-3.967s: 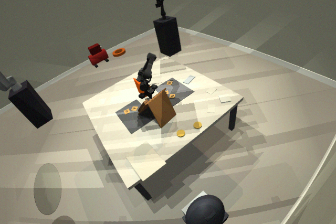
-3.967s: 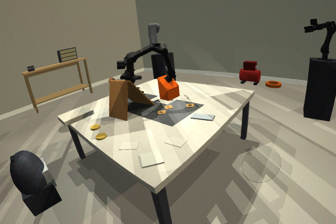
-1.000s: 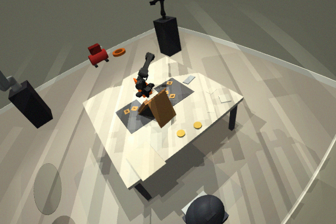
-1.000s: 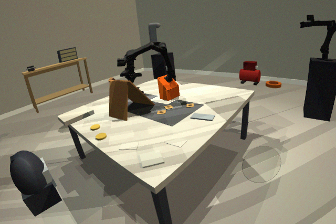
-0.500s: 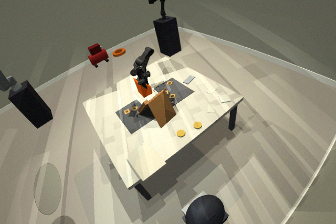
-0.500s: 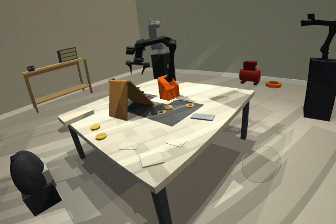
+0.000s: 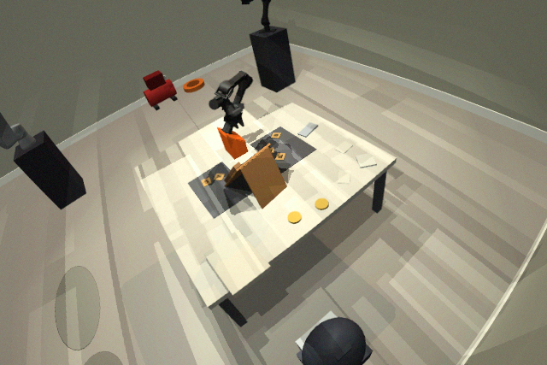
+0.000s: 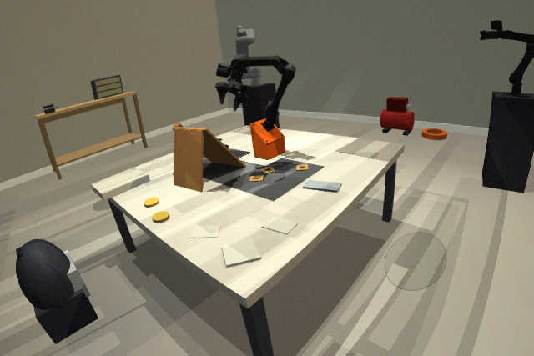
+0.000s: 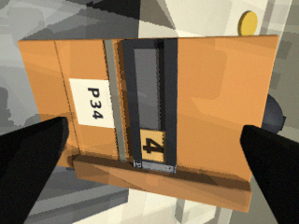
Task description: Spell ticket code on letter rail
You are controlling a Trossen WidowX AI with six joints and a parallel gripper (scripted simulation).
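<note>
The sloped orange-brown board (image 9: pixel 215 93) (image 7: pixel 265 175) (image 8: pixel 187 157) stands on the counter. Its ticket (image 9: pixel 91 103) reads P34, running downward in the wrist view. Beside it, the dark rail (image 9: pixel 171 93) holds a tile marked 4 (image 9: pixel 152 146) at its lower end in that view, against a pale end piece; the rail above it is empty. Two loose tiles (image 7: pixel 205 181) (image 7: pixel 219 176) lie on the left mat and several more (image 7: pixel 276 135) (image 7: pixel 279 156) (image 8: pixel 301 167) on the right; their characters are unreadable. My gripper (image 9: pixel 155 129) (image 8: pixel 228 105) is open and empty, above and clear of the board.
Dark mats (image 7: pixel 214 207) (image 7: pixel 302 149) lie either side of the board. Two yellow discs (image 7: pixel 321 203) (image 7: pixel 294 216) lie behind it, near the counter edge. A grey-blue slab (image 7: pixel 308 129) (image 8: pixel 322 185) and thin pale squares (image 8: pixel 241 253) lie farther right in the top view.
</note>
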